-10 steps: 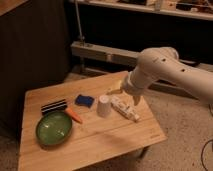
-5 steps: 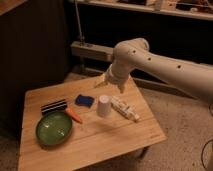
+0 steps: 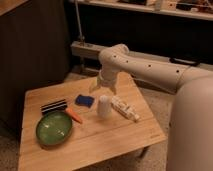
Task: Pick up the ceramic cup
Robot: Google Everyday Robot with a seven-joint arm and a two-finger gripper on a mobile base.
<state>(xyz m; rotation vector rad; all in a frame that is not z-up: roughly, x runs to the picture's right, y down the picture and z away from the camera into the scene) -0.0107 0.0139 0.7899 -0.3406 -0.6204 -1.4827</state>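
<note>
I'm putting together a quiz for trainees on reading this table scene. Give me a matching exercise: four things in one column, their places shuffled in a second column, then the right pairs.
Things
1. ceramic cup
2. green bowl
3. blue object
4. gripper

Places
A. off the table, just above the cup in the camera view
B. beside the orange object, towards the table's front edge
C. upside down mid-table, next to the long white package
D. flat on the table, between the striped object and the cup

Pairs: 1-C, 2-B, 3-D, 4-A
</note>
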